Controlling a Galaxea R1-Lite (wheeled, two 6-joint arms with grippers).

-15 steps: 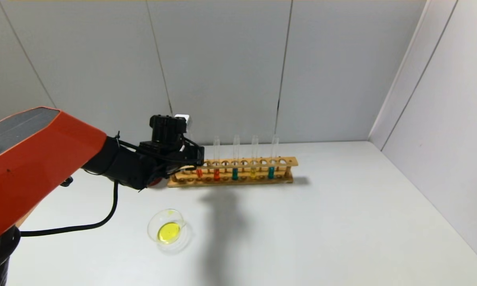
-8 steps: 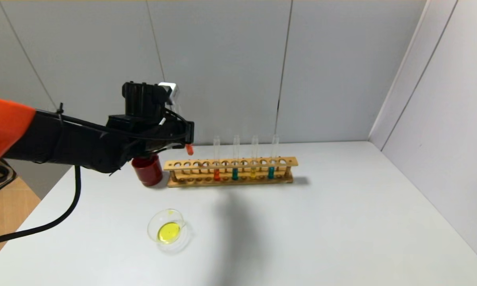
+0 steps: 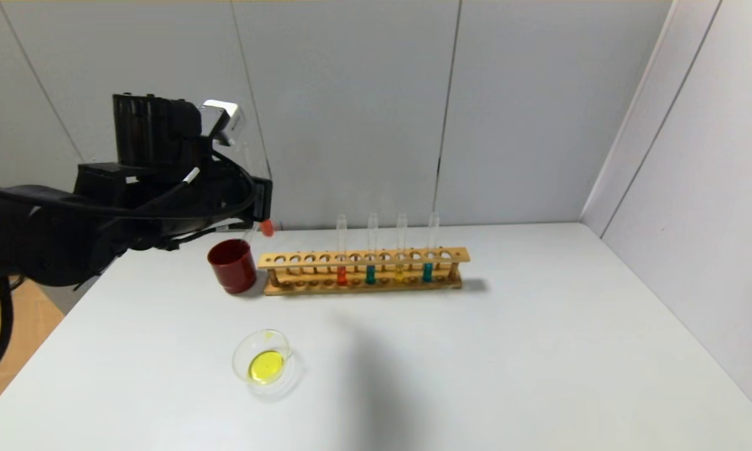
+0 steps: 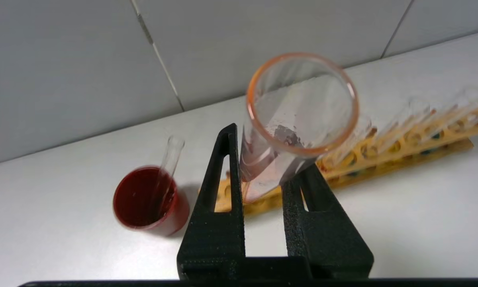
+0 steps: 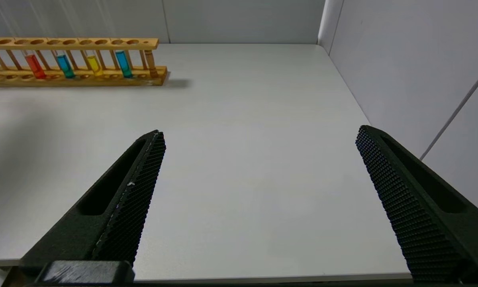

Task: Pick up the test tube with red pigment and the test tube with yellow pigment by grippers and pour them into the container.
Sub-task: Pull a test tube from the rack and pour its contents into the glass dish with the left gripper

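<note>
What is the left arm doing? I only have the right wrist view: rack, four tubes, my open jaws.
Observer: The left gripper hangs high beyond the left end of the rack, jaws closed on the test tube with red pigment.
Operator: Has anything gone into the container?
Observer: The container holds a yellow pool; no red shows in it.
Operator: Anything else near that end?
Observer: A dark red cup stands beside the rack's left end, with a clear tube leaning in it.
</note>
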